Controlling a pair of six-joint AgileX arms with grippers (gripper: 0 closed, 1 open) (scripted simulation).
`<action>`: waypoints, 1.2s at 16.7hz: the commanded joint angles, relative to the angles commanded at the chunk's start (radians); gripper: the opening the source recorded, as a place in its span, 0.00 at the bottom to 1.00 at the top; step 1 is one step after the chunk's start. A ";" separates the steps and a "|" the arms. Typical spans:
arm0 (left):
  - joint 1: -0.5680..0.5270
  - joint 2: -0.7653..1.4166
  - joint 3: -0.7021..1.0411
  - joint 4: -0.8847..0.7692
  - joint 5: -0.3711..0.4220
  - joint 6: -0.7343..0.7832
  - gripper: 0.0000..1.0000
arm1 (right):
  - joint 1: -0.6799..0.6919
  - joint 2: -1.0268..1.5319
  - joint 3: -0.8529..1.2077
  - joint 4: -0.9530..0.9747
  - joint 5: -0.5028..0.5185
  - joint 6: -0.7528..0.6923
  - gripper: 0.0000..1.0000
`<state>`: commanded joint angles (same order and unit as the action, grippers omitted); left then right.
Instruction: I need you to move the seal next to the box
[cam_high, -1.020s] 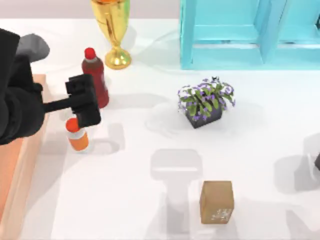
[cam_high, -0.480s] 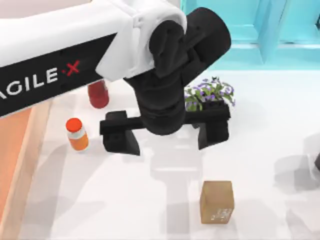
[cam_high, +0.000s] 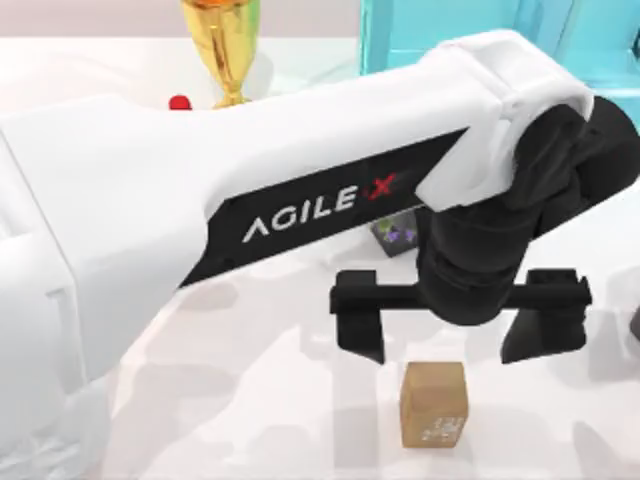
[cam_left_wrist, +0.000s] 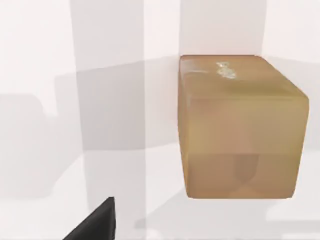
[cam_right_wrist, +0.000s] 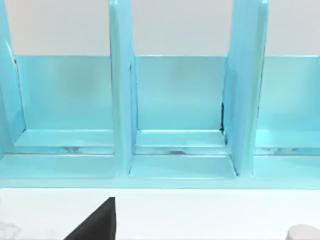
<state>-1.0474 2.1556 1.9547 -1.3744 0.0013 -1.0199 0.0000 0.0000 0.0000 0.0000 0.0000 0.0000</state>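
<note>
The seal (cam_high: 434, 403), a small matte tan-brown block with squared faces and softly rounded edges, is sitting upright on the smooth white counter (cam_high: 250, 400), faint whitish marks showing on its upper face toward the near edge. Just above and slightly behind the seal, the left gripper (cam_high: 461, 322) is hanging at the end of a glossy white AgileX arm that is sweeping diagonally across the scene from the far left of the seal. Its two blocky black fingers (cam_high: 362, 325) are spread wide apart on a straight black crossbar, one to either side of the seal's width, touching nothing. In the left wrist view the seal (cam_left_wrist: 240, 125) is looming large as a cardboard-coloured cuboid with a slightly waxy sheen, standing free on the counter among grey shadows, with one dark finger tip (cam_left_wrist: 97, 222) well apart from it. Behind the seal, partly hidden under the arm, a dark flowerpot (cam_high: 398, 236) with purple blossoms is peeking out, and farther back a shiny gold trophy (cam_high: 225, 45) is standing. A turquoise shelf unit (cam_right_wrist: 175, 115) with flat, upright dividers is facing the right wrist camera, where a black finger tip (cam_right_wrist: 97, 222) of the right gripper is showing; whether those fingers are apart or together I cannot tell.
</note>
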 joint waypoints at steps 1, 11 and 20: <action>-0.004 0.005 0.007 -0.003 0.000 -0.002 1.00 | 0.000 0.000 0.000 0.000 0.000 0.000 1.00; 0.001 0.020 -0.098 0.115 0.001 0.002 1.00 | 0.000 0.000 0.000 0.000 0.000 0.000 1.00; -0.001 0.064 -0.300 0.363 0.001 0.001 1.00 | 0.000 0.000 0.000 0.000 0.000 0.000 1.00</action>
<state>-1.0483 2.2193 1.6552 -1.0117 0.0022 -1.0188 0.0000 0.0000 0.0000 0.0000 0.0000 0.0000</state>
